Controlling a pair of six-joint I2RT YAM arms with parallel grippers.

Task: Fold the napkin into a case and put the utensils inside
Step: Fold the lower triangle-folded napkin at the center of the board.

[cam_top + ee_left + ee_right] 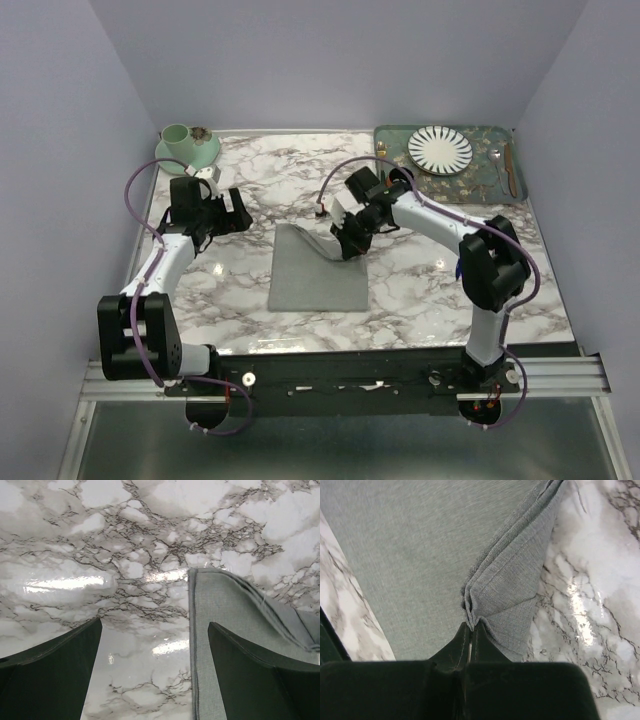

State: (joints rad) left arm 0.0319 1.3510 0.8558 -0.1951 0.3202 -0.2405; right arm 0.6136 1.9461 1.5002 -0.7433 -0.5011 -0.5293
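The grey napkin lies on the marble table in the middle. My right gripper is shut on its far right edge and lifts a bunched fold of the cloth over the flat part. My left gripper is open and empty, left of the napkin; the napkin's left edge shows between its fingers. The utensils lie on the green tray at the far right.
A green patterned tray at the back right holds a striped plate. A green cup on a saucer stands at the back left. Walls close in on both sides and the back.
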